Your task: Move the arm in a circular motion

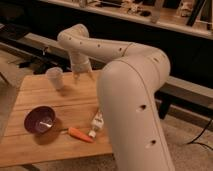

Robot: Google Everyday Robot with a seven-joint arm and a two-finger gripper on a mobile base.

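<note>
The arm (131, 95) is very large, smooth and off-white, with small dark holes along its thick tubes. It fills much of the middle of the camera view. Its rounded elbow (74, 38) is at the upper left, and the ribbed wrist (80, 62) hangs down from it. The small gripper (82, 75) is over the far edge of the wooden table (30, 150), just right of a white cup (55, 77). It holds nothing that I can see.
On the table are a purple bowl (40, 120), an orange carrot (80, 134) and a white tube (97, 122) partly hidden behind the arm. A dark bench with a long shelf (165, 20) runs behind the table.
</note>
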